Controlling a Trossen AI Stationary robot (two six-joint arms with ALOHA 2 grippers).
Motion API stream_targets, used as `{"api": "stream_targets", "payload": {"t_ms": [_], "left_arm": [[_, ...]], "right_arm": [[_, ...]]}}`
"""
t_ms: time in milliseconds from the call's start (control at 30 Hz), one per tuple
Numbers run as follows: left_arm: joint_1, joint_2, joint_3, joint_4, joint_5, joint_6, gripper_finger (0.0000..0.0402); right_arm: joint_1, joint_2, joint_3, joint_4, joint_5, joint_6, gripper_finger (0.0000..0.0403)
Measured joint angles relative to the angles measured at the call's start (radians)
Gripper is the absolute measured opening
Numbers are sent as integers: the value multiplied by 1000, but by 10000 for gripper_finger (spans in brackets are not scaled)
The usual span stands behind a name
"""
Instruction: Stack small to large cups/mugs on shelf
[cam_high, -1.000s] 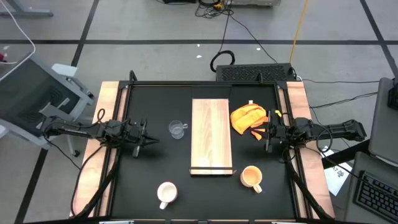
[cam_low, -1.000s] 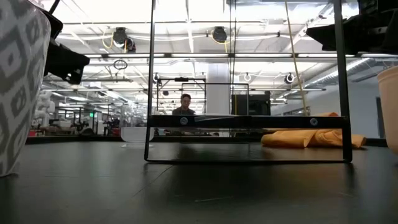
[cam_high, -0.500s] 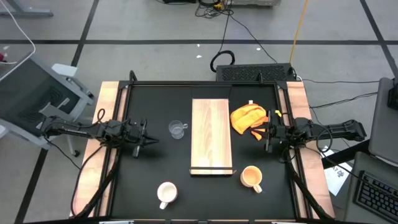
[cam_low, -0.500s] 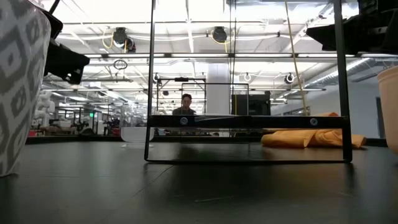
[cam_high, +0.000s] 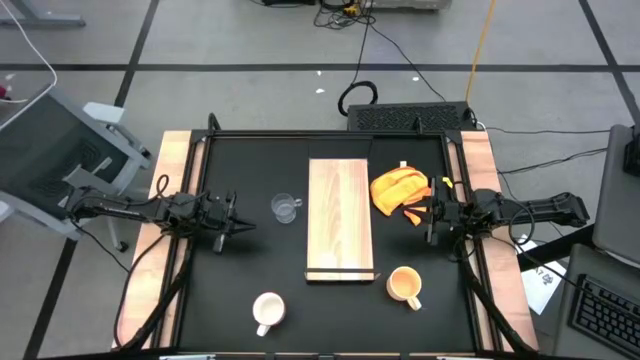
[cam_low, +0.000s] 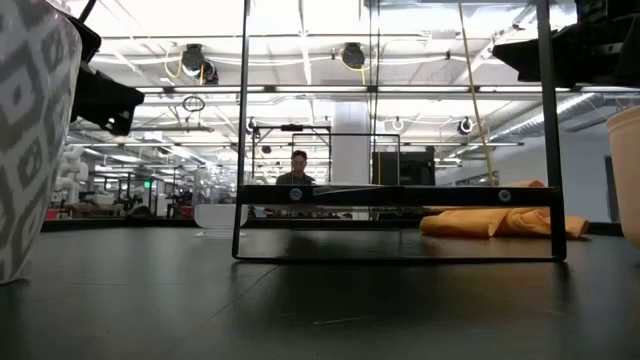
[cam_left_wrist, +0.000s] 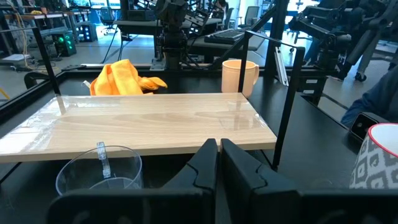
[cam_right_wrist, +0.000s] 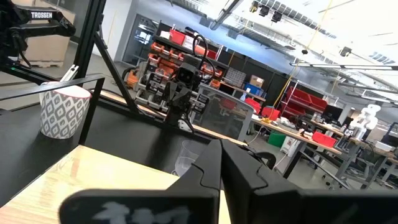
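Note:
The light wooden shelf board (cam_high: 340, 215) lies in the table's middle, its raised lip (cam_high: 340, 275) at the near end. The clear glass cup (cam_high: 286, 208) stands left of it. The white patterned mug (cam_high: 268, 311) stands near the front, left of the board, and the orange-yellow mug (cam_high: 404, 285) stands near the front, right of it. My left gripper (cam_high: 240, 226) is shut and empty, left of the glass cup (cam_left_wrist: 99, 177). My right gripper (cam_high: 428, 218) is shut and empty at the right edge, pointing at the board (cam_right_wrist: 93, 186).
An orange-yellow cloth (cam_high: 400, 190) lies right of the board's far half. Thin black posts (cam_left_wrist: 286, 112) stand at the board's near end. Black frame rails run along the table's edges (cam_high: 190, 250). A person (cam_low: 298, 168) shows far behind the table.

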Motion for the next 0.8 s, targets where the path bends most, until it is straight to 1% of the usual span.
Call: {"api": "stream_targets", "payload": {"t_ms": [567,800], "left_arm": [[0,0,0,0,0,0,21],[0,0,0,52,-18,0,21]], "right_arm": [[0,0,0,0,0,0,0],[0,0,0,0,0,0,0]]}}
